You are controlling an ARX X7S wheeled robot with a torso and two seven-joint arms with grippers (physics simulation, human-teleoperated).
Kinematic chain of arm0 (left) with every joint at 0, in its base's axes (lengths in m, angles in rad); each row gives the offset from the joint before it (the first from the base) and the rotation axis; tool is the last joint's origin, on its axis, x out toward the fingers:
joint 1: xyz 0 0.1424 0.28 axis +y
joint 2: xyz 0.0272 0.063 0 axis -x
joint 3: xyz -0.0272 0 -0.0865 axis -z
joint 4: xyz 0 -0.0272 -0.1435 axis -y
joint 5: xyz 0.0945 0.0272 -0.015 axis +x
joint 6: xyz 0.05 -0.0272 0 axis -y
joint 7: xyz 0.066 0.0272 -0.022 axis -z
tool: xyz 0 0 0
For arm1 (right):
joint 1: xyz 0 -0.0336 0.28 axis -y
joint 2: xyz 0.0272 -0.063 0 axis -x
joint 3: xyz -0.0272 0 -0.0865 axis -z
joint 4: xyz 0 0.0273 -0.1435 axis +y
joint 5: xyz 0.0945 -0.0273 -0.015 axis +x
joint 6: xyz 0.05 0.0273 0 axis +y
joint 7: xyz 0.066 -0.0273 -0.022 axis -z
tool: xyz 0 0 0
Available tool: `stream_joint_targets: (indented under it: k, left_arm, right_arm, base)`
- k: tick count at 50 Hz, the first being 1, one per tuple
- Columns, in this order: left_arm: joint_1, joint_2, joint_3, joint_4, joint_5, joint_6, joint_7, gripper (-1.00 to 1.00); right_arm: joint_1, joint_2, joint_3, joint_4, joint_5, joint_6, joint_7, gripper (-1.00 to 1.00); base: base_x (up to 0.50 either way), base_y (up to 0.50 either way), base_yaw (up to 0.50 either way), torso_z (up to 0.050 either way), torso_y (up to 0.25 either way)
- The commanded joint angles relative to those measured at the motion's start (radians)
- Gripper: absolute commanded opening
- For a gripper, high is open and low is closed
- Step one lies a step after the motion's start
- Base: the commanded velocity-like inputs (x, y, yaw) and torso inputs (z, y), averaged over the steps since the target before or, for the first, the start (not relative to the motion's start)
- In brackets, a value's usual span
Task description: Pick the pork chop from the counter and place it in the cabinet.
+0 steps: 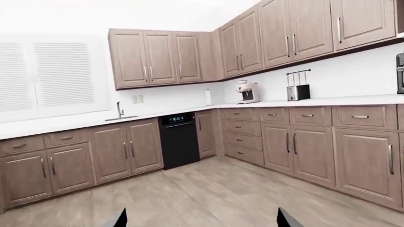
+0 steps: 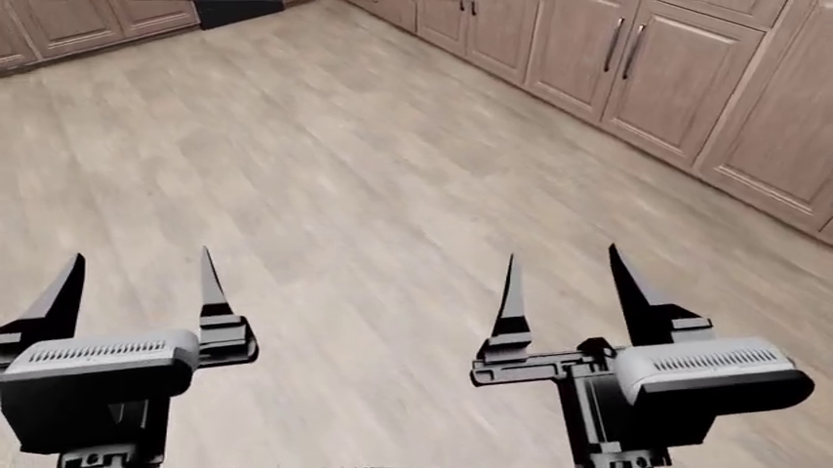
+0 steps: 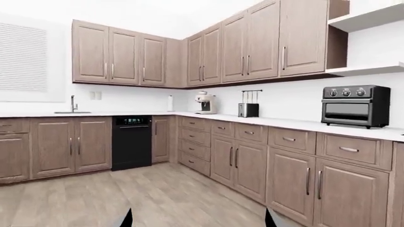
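Ahead, dishwasher point(image 3: 131, 142), toaster oven point(image 3: 355, 105), coffee machine point(image 3: 204, 102)

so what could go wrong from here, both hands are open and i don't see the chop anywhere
1. No pork chop shows in any view, so the robot has to turn or drive to find it, and could head the wrong way.
2. Left hand and right hand stick out open over bare floor; a turn near the base cabinets might clip a door.
3. The toaster and toaster oven crowd that worktop if the search goes there.
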Motion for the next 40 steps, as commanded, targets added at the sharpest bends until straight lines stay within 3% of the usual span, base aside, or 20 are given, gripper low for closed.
stream_joint_targets:
  k: [1, 40]
  left_arm:
    - [0.035, -0.008, -0.008, 0.047, -0.004, 0.000, -0.010, 1.00]
    - [0.070, -0.017, -0.014, 0.042, -0.007, 0.035, -0.017, 1.00]
  right_arm:
    - [-0.035, 0.017, 0.004, -0.046, 0.000, -0.002, 0.016, 1.00]
    - [-0.074, 0.033, 0.003, -0.049, -0.002, -0.038, 0.040, 1.00]
  base:
    - [0.00, 0.00, 0.50, 0.000, 0.000]
    - [0.00, 0.00, 0.50, 0.000, 0.000]
